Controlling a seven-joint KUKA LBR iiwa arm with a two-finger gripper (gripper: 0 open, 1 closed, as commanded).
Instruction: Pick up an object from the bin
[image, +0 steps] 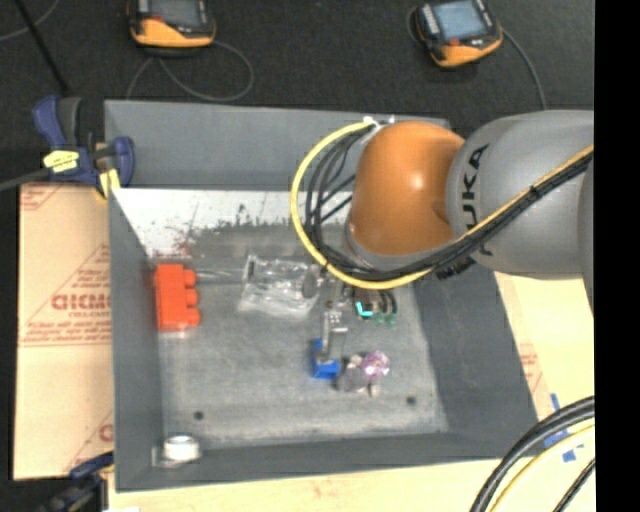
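One arm (520, 190) bends in from the right, end effector (333, 338) down over a blue piece (322, 367), grip state unclear

The arm (500, 190) reaches into the grey bin (130, 380), its jaws just above a small blue piece (322, 368). Just right of that piece lies a pale purple lump (368, 368). Up-left of it is a clear plastic wrapper (272, 285), far left an orange-red brick (176, 297), and well down-left a white round cap (180, 448).
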